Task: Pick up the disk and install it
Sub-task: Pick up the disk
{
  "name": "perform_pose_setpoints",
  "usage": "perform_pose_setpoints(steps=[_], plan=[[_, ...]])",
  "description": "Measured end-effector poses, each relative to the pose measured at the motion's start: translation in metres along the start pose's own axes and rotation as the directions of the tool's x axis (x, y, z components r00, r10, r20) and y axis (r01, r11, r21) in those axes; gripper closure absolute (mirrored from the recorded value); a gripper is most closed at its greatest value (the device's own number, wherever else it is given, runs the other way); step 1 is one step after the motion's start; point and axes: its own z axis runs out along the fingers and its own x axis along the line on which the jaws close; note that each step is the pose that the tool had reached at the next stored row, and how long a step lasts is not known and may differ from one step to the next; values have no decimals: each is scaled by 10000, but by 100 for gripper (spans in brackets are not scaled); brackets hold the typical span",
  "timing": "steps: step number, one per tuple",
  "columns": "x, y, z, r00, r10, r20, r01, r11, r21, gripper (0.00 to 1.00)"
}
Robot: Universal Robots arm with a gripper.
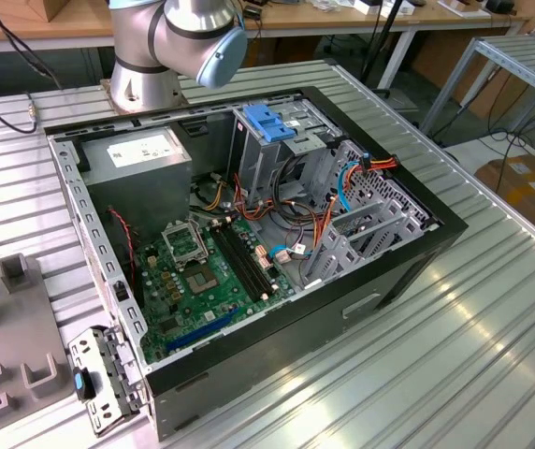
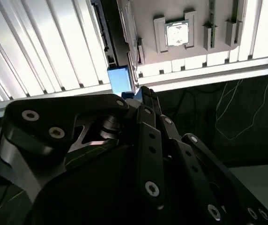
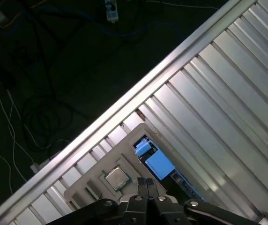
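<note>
In both wrist views the disk appears edge-on. It is a narrow dark strip with a bright blue end, running along one side of a grey fixture near the table's edge. My gripper hangs well above the table. The disk's blue end sits just past my fingertips in the picture. The fingers are drawn together and nothing shows between them. They do not touch the disk. In the exterior view the arm's base joints stand behind the open computer case.
The case's drive cage has a blue plastic piece on top. A metal flap with a small blue latch juts from the case's near corner beside the fixture. A processor rests in the fixture. Floor and cables lie beyond the table edge.
</note>
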Motion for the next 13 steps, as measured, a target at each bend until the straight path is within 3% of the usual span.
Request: perform_pose_setpoints(steps=[3, 7, 8, 13], plan=[[0, 0, 3, 9973, -740, -35, 740, 9973, 25, 89], [-4, 1, 10, 9897, -1431, -68, 1431, 9897, 47, 89], [-12, 7, 18, 9881, -1537, -74, 1537, 9881, 49, 89], [-20, 7, 65, 9875, -1575, -59, 1576, 9875, 72, 89]])
